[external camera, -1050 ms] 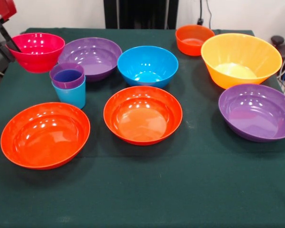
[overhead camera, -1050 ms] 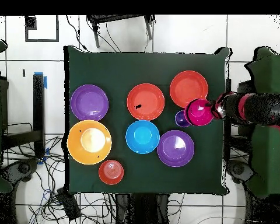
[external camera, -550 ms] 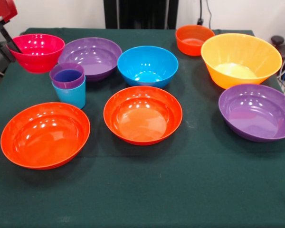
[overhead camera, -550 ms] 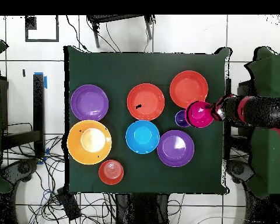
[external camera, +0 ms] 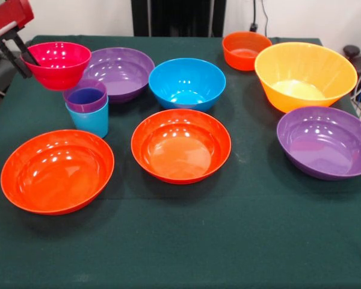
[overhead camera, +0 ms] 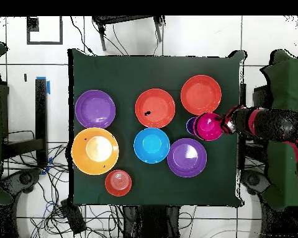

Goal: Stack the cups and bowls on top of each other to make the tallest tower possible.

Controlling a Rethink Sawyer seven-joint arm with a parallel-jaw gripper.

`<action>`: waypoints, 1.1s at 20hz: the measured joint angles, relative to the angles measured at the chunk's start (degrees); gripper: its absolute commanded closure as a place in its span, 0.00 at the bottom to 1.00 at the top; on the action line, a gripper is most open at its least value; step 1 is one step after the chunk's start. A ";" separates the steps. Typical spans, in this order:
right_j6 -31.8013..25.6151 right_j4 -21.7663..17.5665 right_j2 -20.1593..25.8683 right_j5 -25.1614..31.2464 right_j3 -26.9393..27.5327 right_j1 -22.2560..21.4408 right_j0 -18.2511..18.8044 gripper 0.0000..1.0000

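Front view: the pink bowl (external camera: 58, 63) hangs clear of the table cloth (external camera: 186, 241), pinched at its rim by the gripper (external camera: 23, 55), one black finger (external camera: 30, 52) reaching inside the wall.
Bowl position: above and just left of the two nested cups, the purple cup (external camera: 85, 95) sitting in the light blue cup (external camera: 90, 119); overhead, the pink bowl (overhead camera: 209, 126) already overlaps the cups.
Step in hand: by my judgement, carrying the pink bowl onto the cup stack as the next layer.
Doing it well: centre the bowl's base over the purple cup's mouth before lowering; keep it level, because a one-sided rim grip tends to tip it; come down slowly and let go only once it sits.
Risk: the cups are narrow and light, so a sideways nudge could topple them.
Near neighbours: a wide purple bowl (external camera: 117, 72) stands just behind the cups, a wide orange-red bowl (external camera: 57, 170) just in front, and the blue bowl (external camera: 187, 82) to one side.
Edges: the stack stands near the table side where the arm (overhead camera: 266, 124) enters.
Open room: bare cloth runs along the front of the table; the yellow-orange bowl (external camera: 305, 75), small orange bowl (external camera: 245, 49) and second purple bowl (external camera: 325, 141) lie well apart.
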State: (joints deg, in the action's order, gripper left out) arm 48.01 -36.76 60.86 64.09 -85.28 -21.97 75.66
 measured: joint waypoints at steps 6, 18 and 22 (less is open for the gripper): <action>0.00 0.00 -0.36 -1.59 -1.57 -0.01 0.50 1.00; 0.00 0.01 -1.48 -2.35 -2.44 0.19 0.51 1.00; 0.00 0.01 -1.65 -2.34 -2.75 0.19 0.51 1.00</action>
State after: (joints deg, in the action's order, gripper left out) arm 48.01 -36.75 59.21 61.76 -88.03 -21.78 76.17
